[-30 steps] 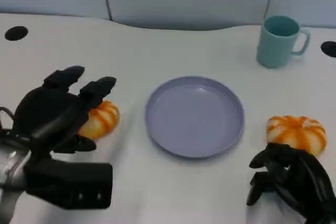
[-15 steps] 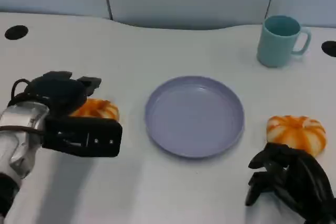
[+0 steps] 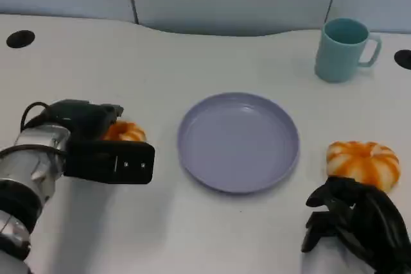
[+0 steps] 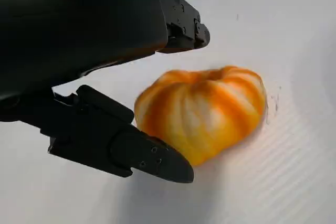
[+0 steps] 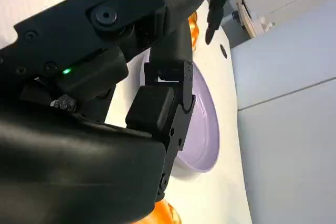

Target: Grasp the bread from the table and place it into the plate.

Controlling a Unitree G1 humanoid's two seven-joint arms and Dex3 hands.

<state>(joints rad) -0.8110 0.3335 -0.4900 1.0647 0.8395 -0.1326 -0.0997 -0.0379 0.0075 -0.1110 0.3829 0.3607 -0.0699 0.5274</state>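
Your left hand (image 3: 87, 134) sits low over an orange-striped bread roll (image 3: 125, 132) lying on the white table (image 3: 192, 56), left of the lavender plate (image 3: 238, 141). In the left wrist view its fingers (image 4: 142, 156) bracket the roll on two sides, one just beside it; whether they grip it, you cannot tell. Your right hand (image 3: 356, 221) rests near the table's front edge, fingers curled in, holding nothing, just in front of a second roll (image 3: 363, 162). A teal mug (image 3: 343, 49) stands at the far right.
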